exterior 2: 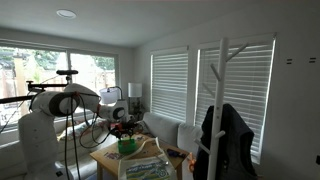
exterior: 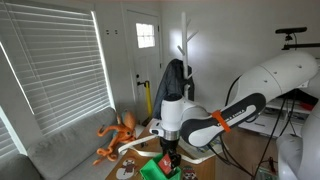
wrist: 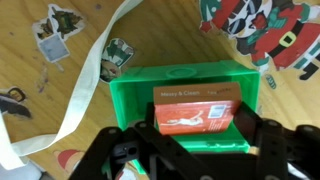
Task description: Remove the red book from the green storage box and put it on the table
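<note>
Off to the left of my wrist view, a white strip [wrist: 85, 85] trails across the table [wrist: 170, 40]. At centre sits the green storage box [wrist: 125, 100], with the red book [wrist: 195, 110] standing inside it, printed cover facing me. My gripper [wrist: 198, 138] hangs over it, jaws clamped on either side of the book. Upper right lies a festive printed sheet [wrist: 255, 25].
</note>
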`<state>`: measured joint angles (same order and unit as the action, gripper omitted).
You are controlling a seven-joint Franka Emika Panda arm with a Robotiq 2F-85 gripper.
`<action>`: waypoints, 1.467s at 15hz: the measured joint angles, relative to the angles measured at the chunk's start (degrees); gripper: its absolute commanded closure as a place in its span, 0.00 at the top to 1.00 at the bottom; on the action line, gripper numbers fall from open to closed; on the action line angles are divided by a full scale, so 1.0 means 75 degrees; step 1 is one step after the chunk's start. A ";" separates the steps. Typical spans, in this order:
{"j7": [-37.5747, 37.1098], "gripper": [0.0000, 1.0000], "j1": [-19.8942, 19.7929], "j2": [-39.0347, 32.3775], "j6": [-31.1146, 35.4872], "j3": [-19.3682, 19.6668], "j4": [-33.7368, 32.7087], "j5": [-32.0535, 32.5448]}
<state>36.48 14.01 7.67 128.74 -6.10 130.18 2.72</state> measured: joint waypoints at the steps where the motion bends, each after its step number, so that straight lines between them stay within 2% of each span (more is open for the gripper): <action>1: 0.0025 0.53 -0.0053 0.0207 -0.0001 0.0031 0.0018 -0.0062; 6: -0.0009 0.53 -0.0432 0.1256 0.0087 0.0557 0.0380 -0.0675; 12: -0.0381 0.53 -0.0999 0.1835 0.1187 0.1494 0.1349 -0.1293; 13: -0.0577 0.78 -0.1065 0.1840 0.1356 0.1576 0.1454 -0.1344; 15: -0.0698 0.78 -0.1081 0.1838 0.1410 0.1659 0.1581 -0.1354; 16: -0.0731 0.53 -0.1078 0.1838 0.1415 0.1659 0.1617 -0.1356; 19: -0.0814 0.53 -0.1065 0.1815 0.1433 0.1658 0.1623 -0.1351; 22: -0.1242 0.53 -0.1031 0.1590 0.2018 0.1658 0.1575 -0.1644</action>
<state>27.17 6.28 19.60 143.88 6.34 141.99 -9.61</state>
